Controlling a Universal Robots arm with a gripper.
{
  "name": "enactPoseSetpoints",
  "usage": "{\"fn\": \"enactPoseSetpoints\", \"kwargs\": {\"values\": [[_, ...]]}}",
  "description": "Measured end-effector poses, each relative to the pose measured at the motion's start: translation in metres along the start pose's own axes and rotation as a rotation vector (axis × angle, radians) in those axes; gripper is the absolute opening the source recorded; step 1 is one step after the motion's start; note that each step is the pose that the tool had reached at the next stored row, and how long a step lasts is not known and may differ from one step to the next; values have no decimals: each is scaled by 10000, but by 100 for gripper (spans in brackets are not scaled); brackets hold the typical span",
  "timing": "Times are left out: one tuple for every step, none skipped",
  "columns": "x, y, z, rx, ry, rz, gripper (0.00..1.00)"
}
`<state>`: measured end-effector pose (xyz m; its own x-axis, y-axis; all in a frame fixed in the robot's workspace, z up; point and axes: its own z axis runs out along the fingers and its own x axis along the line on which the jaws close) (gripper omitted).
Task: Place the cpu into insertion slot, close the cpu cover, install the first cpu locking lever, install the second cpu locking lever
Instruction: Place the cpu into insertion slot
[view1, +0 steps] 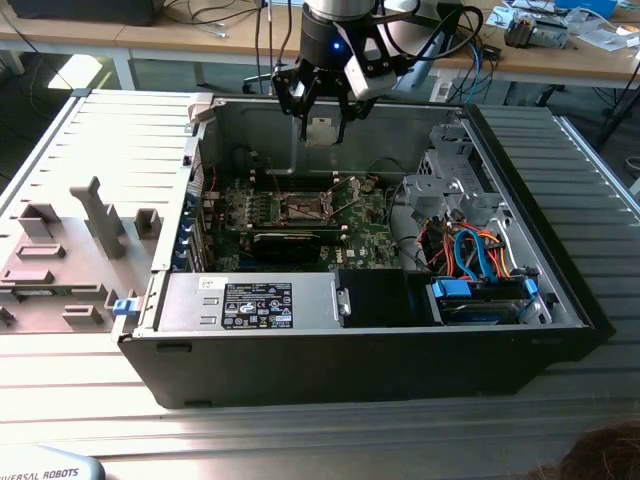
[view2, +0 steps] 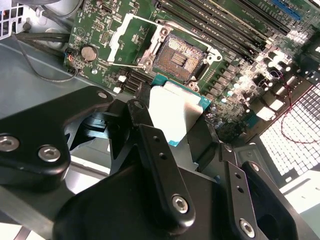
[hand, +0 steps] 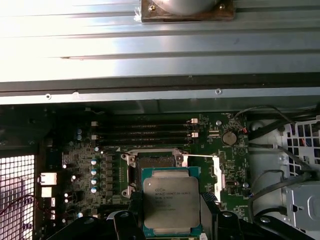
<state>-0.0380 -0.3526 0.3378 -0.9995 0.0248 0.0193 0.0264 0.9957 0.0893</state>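
Note:
My gripper (view1: 322, 122) hangs above the open computer case, shut on the cpu (view1: 321, 133), a small square chip with a silvery-grey top. In both wrist views the cpu (hand: 170, 202) (view2: 175, 107) sits between the black fingers (hand: 131, 212), held above the board. The insertion slot (hand: 152, 164) (view2: 179, 56) (view1: 303, 207) lies bare and dark inside its metal rim, below the chip and slightly offset from it. The cpu cover (view2: 126, 36) (hand: 219, 174) is swung open beside the socket. Thin wire levers (view2: 124, 64) stand raised around it.
Long memory slots (hand: 145, 131) run beside the socket. A black card (view1: 290, 243) lies just in front of it. The power supply (view1: 250, 300) and a drive cage with blue and orange cables (view1: 480, 260) fill the case front. Grey fixtures (view1: 95, 215) stand outside at the exterior view's left.

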Motion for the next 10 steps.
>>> {"fn": "enactPoseSetpoints", "kwargs": {"values": [[0, 0, 2, 0, 0, 0, 54], [0, 0, 5, 0, 0, 0, 54], [0, -1, 7, 0, 0, 0, 54], [0, -1, 10, 0, 0, 0, 54], [0, -1, 13, -1, 0, -1, 54], [0, -1, 15, 0, 0, 0, 54], [0, -2, 18, 0, 0, 0, 54], [-1, -2, 21, 0, 0, -1, 54], [-1, -2, 23, -1, 0, -1, 54], [-1, -2, 25, 0, 0, 0, 54]]}}
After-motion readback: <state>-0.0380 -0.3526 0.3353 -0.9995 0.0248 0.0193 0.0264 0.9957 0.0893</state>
